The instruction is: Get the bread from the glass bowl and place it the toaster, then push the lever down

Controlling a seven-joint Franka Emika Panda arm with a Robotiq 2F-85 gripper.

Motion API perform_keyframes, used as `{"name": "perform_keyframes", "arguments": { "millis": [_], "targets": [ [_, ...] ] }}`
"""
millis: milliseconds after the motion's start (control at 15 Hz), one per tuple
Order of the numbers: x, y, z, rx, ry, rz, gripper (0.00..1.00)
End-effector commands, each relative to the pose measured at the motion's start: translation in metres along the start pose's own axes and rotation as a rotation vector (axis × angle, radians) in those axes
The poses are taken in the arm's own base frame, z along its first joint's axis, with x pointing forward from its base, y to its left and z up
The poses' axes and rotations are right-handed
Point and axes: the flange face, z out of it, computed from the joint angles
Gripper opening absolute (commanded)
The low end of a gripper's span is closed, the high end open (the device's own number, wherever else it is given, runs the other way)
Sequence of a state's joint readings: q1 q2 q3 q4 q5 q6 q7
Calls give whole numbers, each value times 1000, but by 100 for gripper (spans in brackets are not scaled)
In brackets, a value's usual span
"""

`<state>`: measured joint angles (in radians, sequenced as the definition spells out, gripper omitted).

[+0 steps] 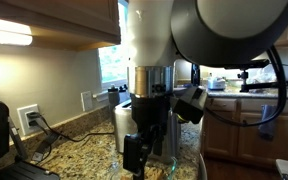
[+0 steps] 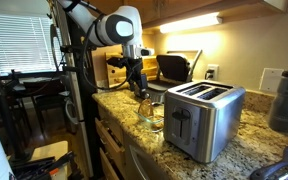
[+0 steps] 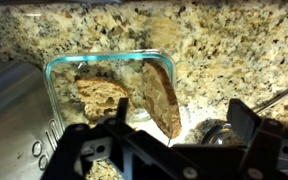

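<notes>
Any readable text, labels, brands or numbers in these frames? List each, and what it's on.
No text can be read in any view.
toaster: nothing legible on its face in an exterior view, too small.
Same toaster, wrist view: pale marks on its metal side, too blurred to read.

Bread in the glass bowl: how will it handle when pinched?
The bread looks porous: probably light, crushable under a hard squeeze. One slice stands tilted on edge in the glass bowl, so it may topple if nudged.
</notes>
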<state>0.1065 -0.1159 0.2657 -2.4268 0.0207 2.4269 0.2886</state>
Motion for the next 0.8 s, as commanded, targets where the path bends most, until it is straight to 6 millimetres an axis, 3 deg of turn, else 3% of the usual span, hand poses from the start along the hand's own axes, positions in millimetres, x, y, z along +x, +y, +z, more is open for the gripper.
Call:
{"name": "perform_keyframes", "arguments": {
  "millis": [0, 733],
  "targets": [
    [5, -6, 12, 2, 20, -10, 100],
    [29, -7, 47, -8, 63, -59, 100]
  ]
}}
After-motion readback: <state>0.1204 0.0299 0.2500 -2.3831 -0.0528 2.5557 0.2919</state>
